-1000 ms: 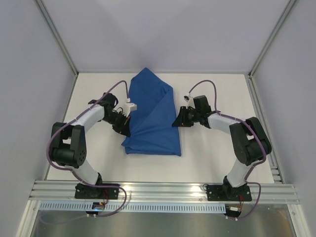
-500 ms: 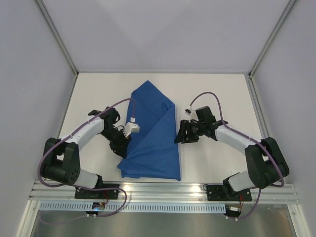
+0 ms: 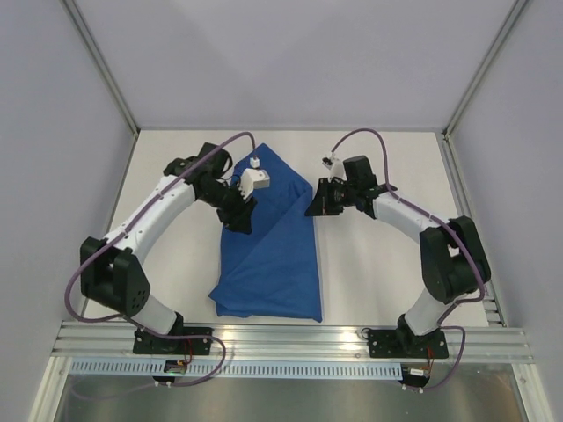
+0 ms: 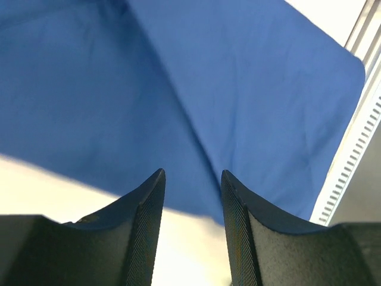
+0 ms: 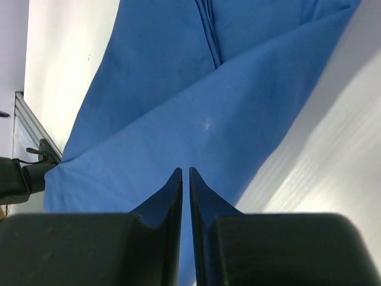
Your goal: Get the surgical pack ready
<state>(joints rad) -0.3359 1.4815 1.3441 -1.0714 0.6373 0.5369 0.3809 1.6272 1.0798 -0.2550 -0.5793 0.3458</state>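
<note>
Top external view gave me the surgical pack (image 3: 273,251) lying flat on the table (image 3: 378,272), a folded blue sheet tapering to a far corner and widening toward the near rail (image 3: 290,338). My left arm (image 3: 163,207) reached far and right in a long bow, its elbow raised, with the left gripper (image 3: 240,218) tipped down over the pack's left edge. On the left wrist camera its jaws stood spread, nothing between them, with cloth below and a strip of bare table showing under the fingers (image 4: 149,202). My right arm (image 3: 400,215) stretched to the left with the wrist low, and the right gripper (image 3: 314,207) sat at the pack's straight right edge near the far end. On the right wrist camera its jaws were pressed almost together, only a slit left, and I saw no fabric caught in it; the tips hung over cloth just inside that edge. White table lay open on both sides of the pack and beyond its far corner; the near edge lay close to the rail.
</note>
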